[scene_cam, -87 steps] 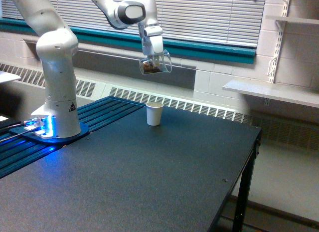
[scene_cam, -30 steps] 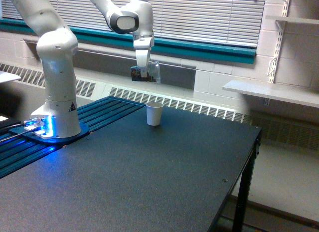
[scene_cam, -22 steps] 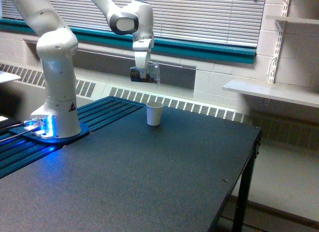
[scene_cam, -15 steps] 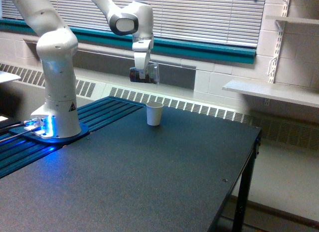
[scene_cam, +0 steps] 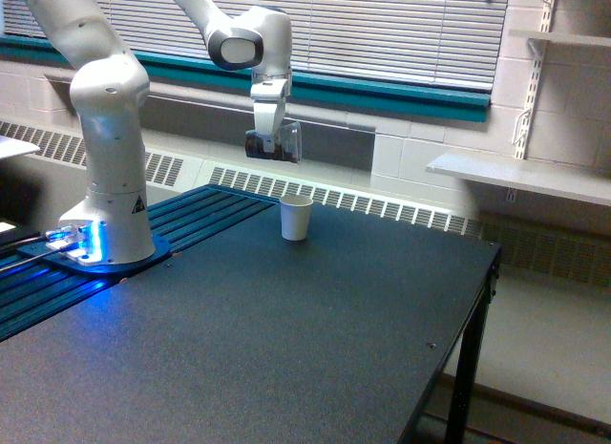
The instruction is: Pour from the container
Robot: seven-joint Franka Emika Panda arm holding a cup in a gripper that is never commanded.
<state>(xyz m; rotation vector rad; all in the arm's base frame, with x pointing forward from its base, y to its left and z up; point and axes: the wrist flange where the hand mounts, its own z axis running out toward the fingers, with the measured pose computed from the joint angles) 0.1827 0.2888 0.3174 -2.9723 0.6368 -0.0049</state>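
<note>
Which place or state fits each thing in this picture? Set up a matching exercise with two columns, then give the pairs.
Things:
1. container
2. white cup
3. robot base
4. shelf

Places or states:
A. on the wall at the exterior view's right
B. held in the air by the gripper, dark material inside
C. standing upright on the black table
D. at the exterior view's left, lit blue at the foot

Pairs: 1-B, 2-C, 3-D, 4-A
</note>
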